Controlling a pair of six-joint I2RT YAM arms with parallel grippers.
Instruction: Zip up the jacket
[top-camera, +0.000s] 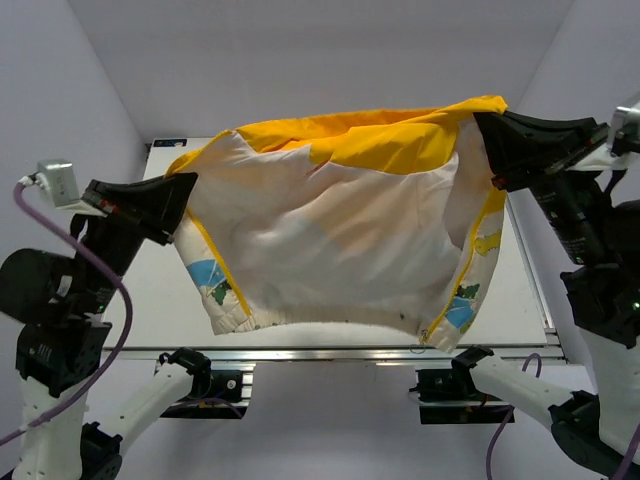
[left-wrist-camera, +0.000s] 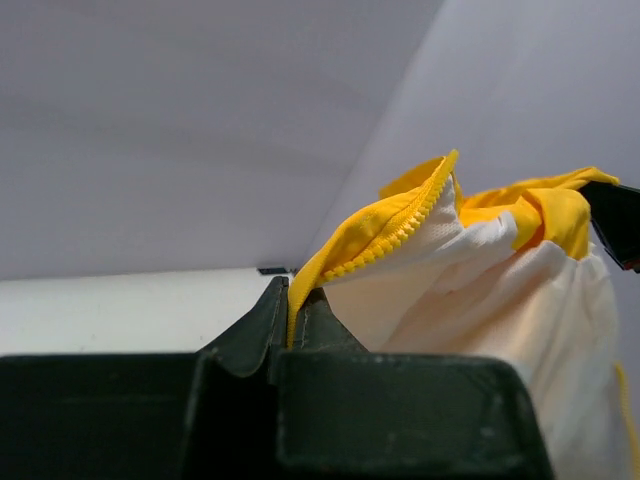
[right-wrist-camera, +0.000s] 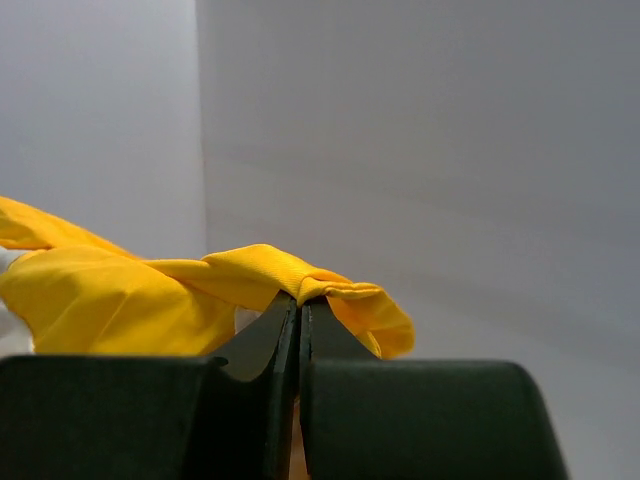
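Note:
The jacket (top-camera: 330, 250) hangs spread open in the air between both arms, its white inner side towards the top camera, yellow hood and lining along the top, printed front panels folded at both lower corners. My left gripper (top-camera: 185, 195) is shut on its left top edge; the left wrist view shows the yellow zipper tape (left-wrist-camera: 385, 235) pinched between the fingers (left-wrist-camera: 250, 330). My right gripper (top-camera: 487, 128) is shut on the right top edge; the right wrist view shows a fold of yellow fabric (right-wrist-camera: 290, 275) clamped at the fingertips (right-wrist-camera: 330, 335). The zipper is open.
The white table (top-camera: 520, 290) lies under the hanging jacket, with its metal front rail (top-camera: 330, 353) near the arm bases. Grey walls stand behind and at both sides.

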